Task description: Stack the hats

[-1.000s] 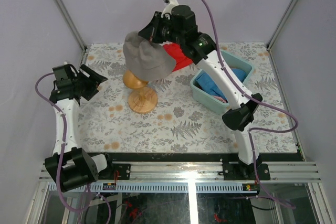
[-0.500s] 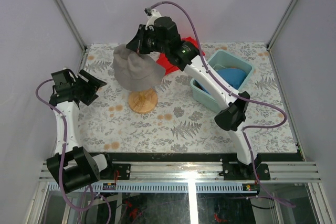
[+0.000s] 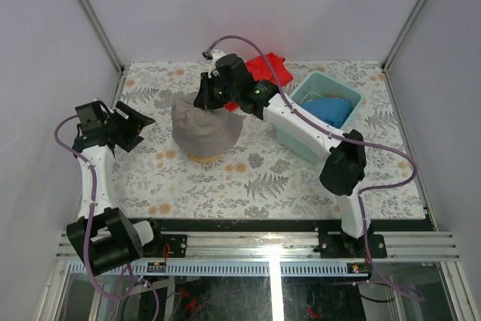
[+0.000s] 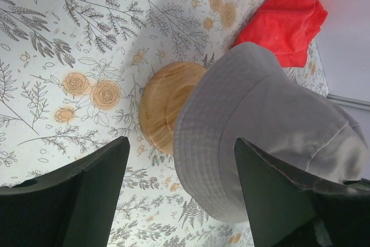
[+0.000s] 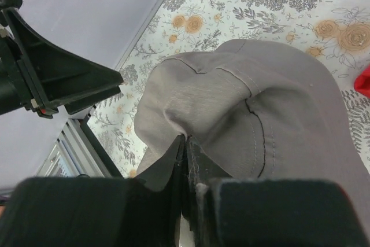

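Over the stand (image 4: 165,105), grey hat (image 3: 204,127) (in fingers (image 5: 165,169))

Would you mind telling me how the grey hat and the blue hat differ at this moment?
The grey hat covers the top of the wooden stand, while the blue hat lies in the teal bin. A fold of the grey hat is pinched in the shut right gripper; no gripper holds the blue hat. Both are soft fabric.
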